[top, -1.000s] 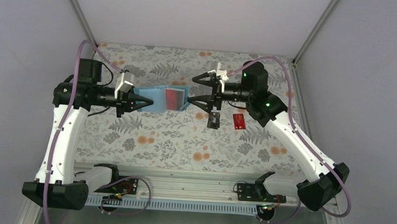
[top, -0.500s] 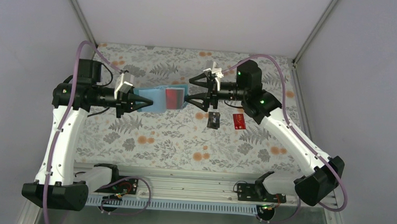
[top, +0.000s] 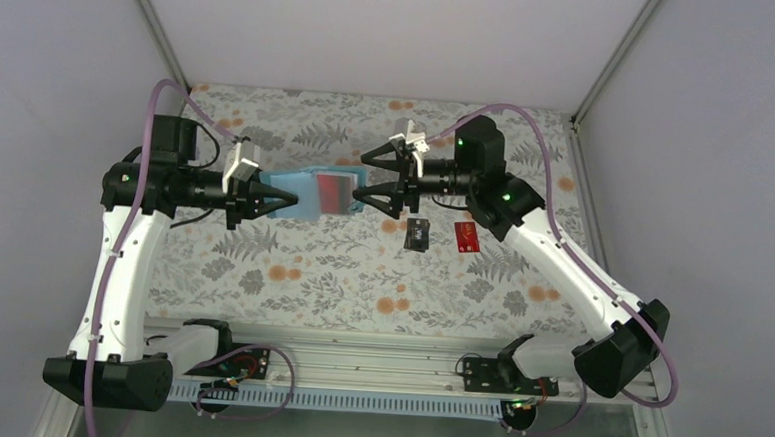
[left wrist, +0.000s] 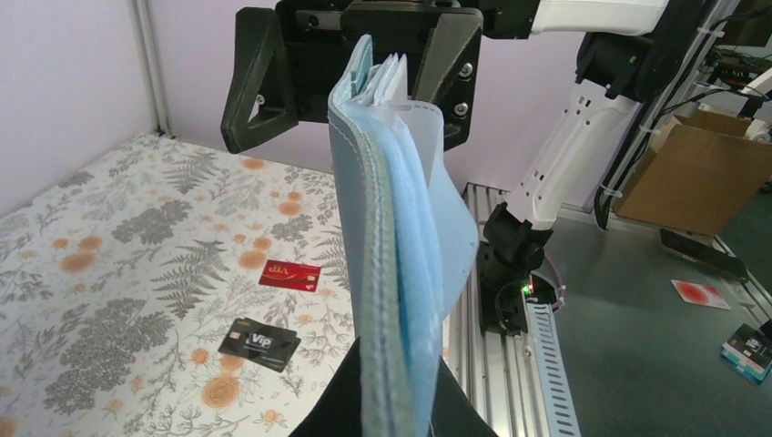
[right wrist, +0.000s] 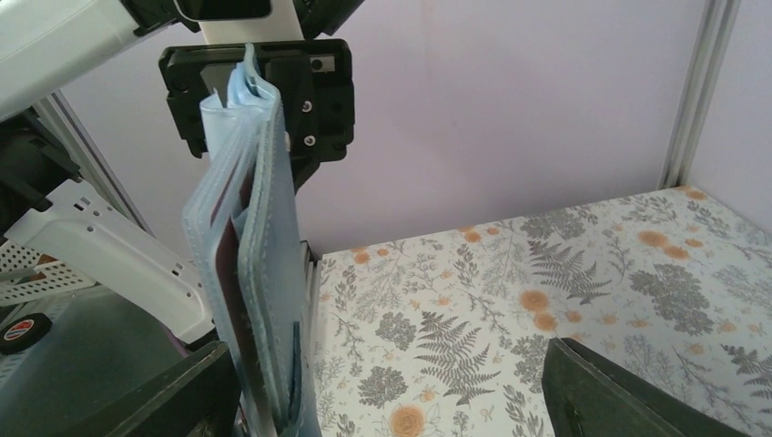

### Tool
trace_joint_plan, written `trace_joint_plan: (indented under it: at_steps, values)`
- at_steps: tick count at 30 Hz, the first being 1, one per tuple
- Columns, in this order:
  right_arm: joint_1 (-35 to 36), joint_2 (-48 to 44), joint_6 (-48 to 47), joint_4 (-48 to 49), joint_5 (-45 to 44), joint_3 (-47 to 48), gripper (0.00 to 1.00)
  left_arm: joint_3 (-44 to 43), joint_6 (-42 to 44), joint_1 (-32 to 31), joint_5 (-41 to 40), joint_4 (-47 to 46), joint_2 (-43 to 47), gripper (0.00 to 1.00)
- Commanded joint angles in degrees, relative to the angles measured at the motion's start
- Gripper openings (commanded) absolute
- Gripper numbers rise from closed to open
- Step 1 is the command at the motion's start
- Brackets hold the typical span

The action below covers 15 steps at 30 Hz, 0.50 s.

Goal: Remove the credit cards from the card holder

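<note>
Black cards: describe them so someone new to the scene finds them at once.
On the flowered cloth, look just below the right gripper in the top view. Three cards lie there. The black cards are the left two, overlapping, dark with pale lettering, while the red card beside them is bright.

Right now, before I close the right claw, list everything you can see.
card holder: one, teal-blue, held in the air between the arms
card in the holder: one showing, reddish, in an inner pocket
black cards: two, black with pale marks, overlapping flat on the cloth
red card: one, bright red, on the cloth just right of the black cards
floral cloth: one, grey ferns and orange flowers, covering the table
cardboard box: one, brown, off the table beyond its near edge
left claw: black, shut on the card holder's left end
right claw: black, open, fingers either side of the holder's right end
</note>
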State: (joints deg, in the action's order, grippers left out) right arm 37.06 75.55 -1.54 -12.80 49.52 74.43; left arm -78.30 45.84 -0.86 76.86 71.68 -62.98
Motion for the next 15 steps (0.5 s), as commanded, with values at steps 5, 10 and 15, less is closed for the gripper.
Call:
trace_joint_plan:
  at_steps: [5,10,15]
  values:
    - [2.32,1.63,0.35,1.97,-1.14,2.30,0.84,0.24,1.26,0.07,2.59,-1.19,0.56,0.03]
    - [2.45,2.47,1.32,4.27,1.09,2.41,0.70,0.29,2.43,0.07,3.05,-0.43,0.58,0.02]
    - [3.67,3.75,0.64,4.11,5.34,3.99,0.49,0.52,2.08,0.02,2.86,-0.84,0.70,0.02]
